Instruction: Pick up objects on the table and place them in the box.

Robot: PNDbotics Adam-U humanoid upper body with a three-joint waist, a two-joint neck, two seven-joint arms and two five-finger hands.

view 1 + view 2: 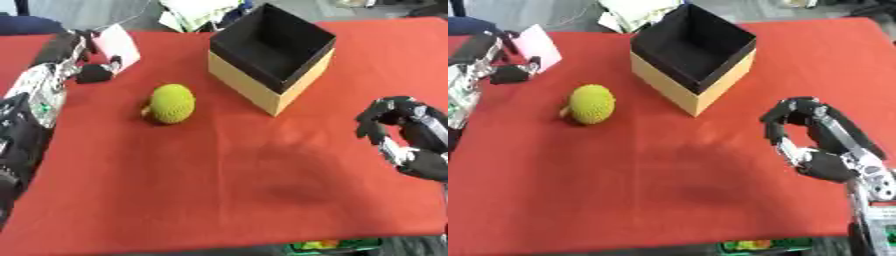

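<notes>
A robot's left hand (502,67) pinches a pale pink card (538,47) near the far left edge of the red table (219,200), the pick-up apparently made and the carry to the open black-lined box (271,55) yet to come; that move calls for a sweep rightward and a release over the opening. The right hand (815,145) hovers near the right edge, fingers curled on nothing. A yellow-green knitted ball (171,103) sits left of the box

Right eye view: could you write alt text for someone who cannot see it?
A yellow-green knitted ball lies on a red table beside an open black-lined box. The left hand holds a pink card; the right hand hovers curled, empty.
</notes>
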